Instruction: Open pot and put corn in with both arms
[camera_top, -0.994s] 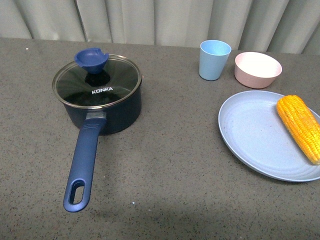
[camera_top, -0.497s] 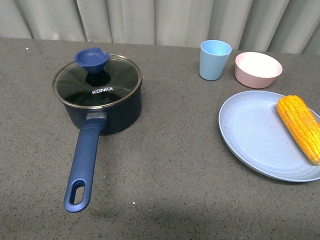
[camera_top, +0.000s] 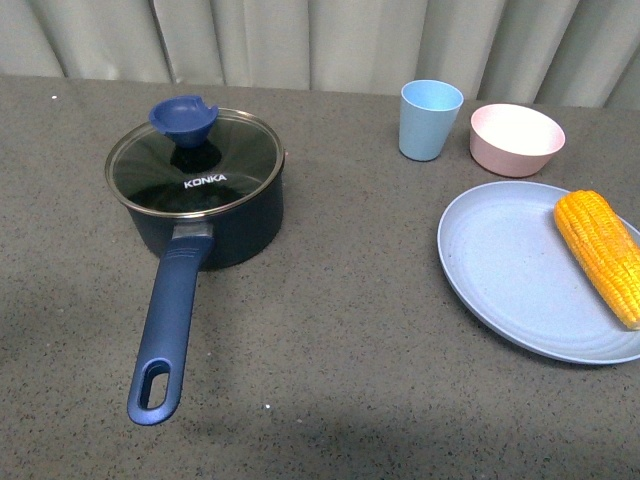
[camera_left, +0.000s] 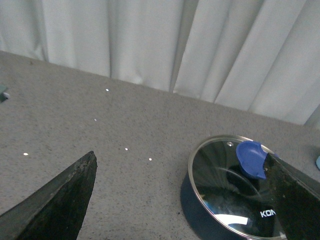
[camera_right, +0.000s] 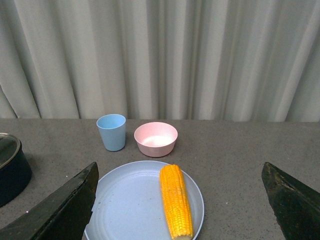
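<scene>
The navy pot (camera_top: 215, 225) stands at the table's left with its glass lid (camera_top: 195, 175) on, the blue knob (camera_top: 183, 118) on top, and the long handle (camera_top: 165, 330) pointing toward me. The corn (camera_top: 600, 255) lies on a light blue plate (camera_top: 500, 270) at the right. Neither arm shows in the front view. My left gripper (camera_left: 182, 156) is open, well above and short of the pot (camera_left: 195, 205), with the knob (camera_left: 251, 159) near one finger (camera_left: 295, 200). My right gripper (camera_right: 180, 165) is open, well above the corn (camera_right: 176, 200), touching nothing.
A light blue cup (camera_top: 430, 120) and a pink bowl (camera_top: 515, 140) stand behind the plate, close together. A grey curtain hangs along the table's far edge. The plate (camera_right: 125, 205) reaches near the table's right side.
</scene>
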